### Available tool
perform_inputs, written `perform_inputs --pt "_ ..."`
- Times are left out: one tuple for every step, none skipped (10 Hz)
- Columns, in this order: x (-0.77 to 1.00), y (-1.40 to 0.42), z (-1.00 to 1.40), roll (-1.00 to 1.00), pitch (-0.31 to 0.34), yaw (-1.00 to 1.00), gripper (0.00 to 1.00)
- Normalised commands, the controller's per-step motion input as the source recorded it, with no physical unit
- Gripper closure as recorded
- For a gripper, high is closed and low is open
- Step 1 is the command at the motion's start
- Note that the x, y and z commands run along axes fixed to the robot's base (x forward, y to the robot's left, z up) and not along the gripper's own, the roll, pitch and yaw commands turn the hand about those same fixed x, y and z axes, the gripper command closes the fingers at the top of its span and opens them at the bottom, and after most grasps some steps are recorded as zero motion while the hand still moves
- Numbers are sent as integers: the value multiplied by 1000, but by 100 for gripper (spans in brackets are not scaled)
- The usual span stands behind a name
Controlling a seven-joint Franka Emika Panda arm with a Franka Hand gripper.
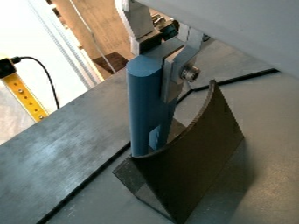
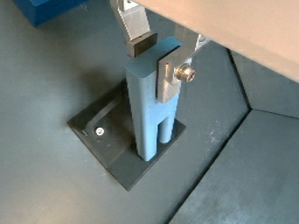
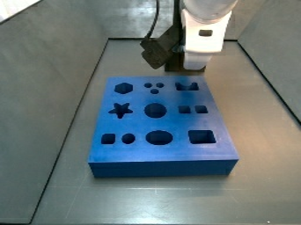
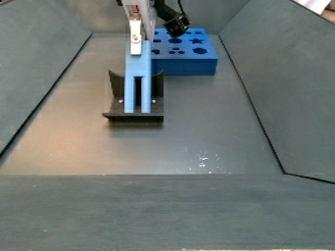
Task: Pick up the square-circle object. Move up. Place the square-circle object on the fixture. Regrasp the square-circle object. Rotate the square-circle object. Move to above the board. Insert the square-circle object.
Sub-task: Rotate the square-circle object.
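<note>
1. Peg stands upright on the fixture, against its upright plate, in both wrist views.
2. Tool is clamped on the peg's upper end, a silver finger flat on one side.
3. Risk: letting go could tip the tall peg off the fixture.
4. Risk: an off-centre regrasp would jam it at the board, far behind.

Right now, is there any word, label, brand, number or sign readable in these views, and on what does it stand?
None: no readable text in any view.
The board bears only cut-out shapes, no print.
The square-circle object, standing on the fixture at the gripper, is unmarked.
A yellow strip in a wrist view has small holes, no legible marks.
</note>
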Motion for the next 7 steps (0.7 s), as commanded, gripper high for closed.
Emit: perform_inputs --pt "-1000 359 907 0 0 0 100" --pt "-1000 355 907 -18 -12 -1 100" --pt "-1000 327 890 -72 -41 -14 100" --pt "-1000 282 867 -109 -57 -32 100" --pt "-1000 263 848 -130 -56 -45 100" --pt "-1000 244 821 -153 -49 -65 100" --pt "-1000 232 807 -153 -42 -73 100"
